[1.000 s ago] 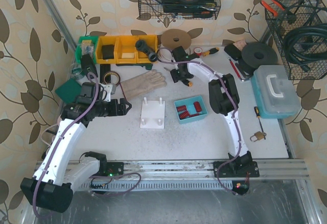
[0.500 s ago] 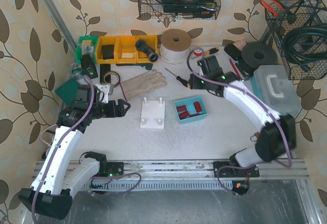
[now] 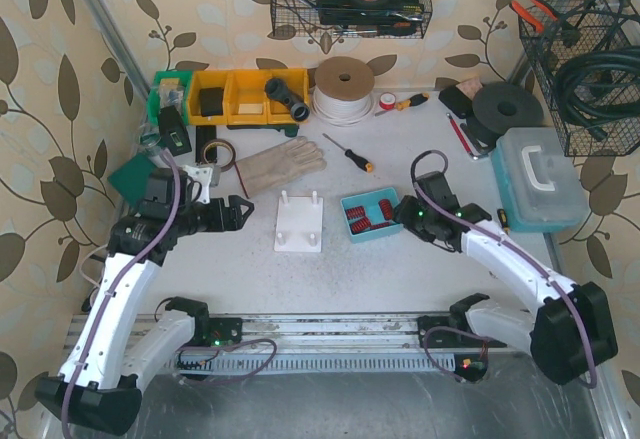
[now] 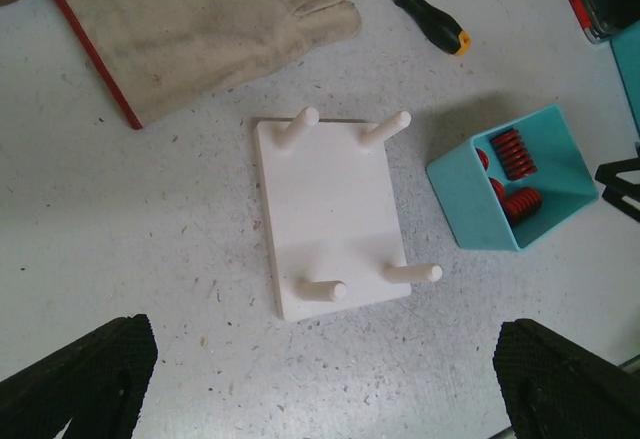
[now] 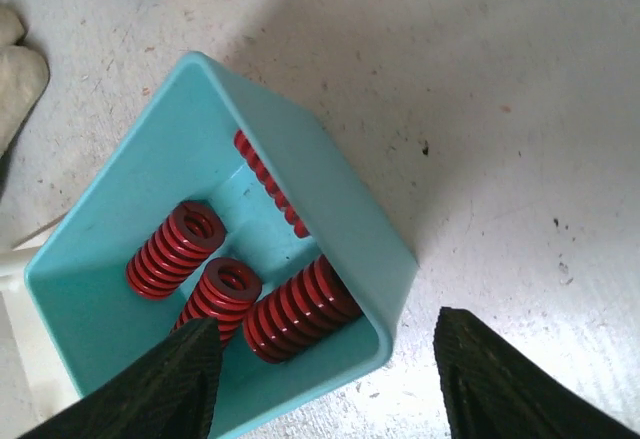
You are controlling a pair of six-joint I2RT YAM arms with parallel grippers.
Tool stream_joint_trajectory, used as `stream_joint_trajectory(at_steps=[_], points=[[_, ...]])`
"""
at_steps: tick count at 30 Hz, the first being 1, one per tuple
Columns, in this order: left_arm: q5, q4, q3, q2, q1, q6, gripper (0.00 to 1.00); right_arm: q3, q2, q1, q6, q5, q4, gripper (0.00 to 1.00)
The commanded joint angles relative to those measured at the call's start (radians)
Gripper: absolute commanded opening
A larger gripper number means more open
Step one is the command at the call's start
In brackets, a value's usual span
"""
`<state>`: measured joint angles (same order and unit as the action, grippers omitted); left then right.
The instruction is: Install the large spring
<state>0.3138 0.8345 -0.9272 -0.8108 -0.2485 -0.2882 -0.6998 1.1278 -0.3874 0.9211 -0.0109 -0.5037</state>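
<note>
While the left gripper (image 4: 325, 359) hangs wide open and empty over the speckled grey table (image 4: 150, 249), the flat white base plate (image 4: 335, 209) with its four smooth round pegs sits just below it. The large spring (image 5: 300, 307), a fat red ribbed coil, is lying on its side in the glossy teal plastic tray (image 5: 340, 209) alongside a few other red coils. The right gripper (image 5: 325, 344) has its chunky black fingers apart, straddling one corner of the tray and gripping nothing.
</note>
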Motion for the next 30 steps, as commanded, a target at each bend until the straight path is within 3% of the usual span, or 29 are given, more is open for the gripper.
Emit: stream_joint_trajectory(at_steps=[1, 18, 23, 27, 30], points=[[-0.006, -0.030, 0.005, 0.028, 0.005, 0.009, 0.95, 0.086, -0.046, -0.023, 0.202, 0.005, 0.109, 0.59], [-0.026, -0.023, 0.002, 0.024, 0.006, 0.007, 0.94, -0.007, 0.183, -0.186, 0.204, -0.121, 0.085, 0.56], [-0.035, -0.020, 0.002, 0.027, 0.006, 0.005, 0.94, -0.015, 0.192, -0.187, 0.185, -0.135, 0.070, 0.42], [-0.041, -0.020, 0.002, 0.027, 0.007, 0.005, 0.94, -0.041, 0.170, -0.186, 0.134, -0.168, 0.013, 0.19], [-0.041, -0.019, 0.001, 0.024, 0.008, 0.005, 0.94, -0.060, 0.165, -0.186, 0.087, -0.175, -0.022, 0.15]])
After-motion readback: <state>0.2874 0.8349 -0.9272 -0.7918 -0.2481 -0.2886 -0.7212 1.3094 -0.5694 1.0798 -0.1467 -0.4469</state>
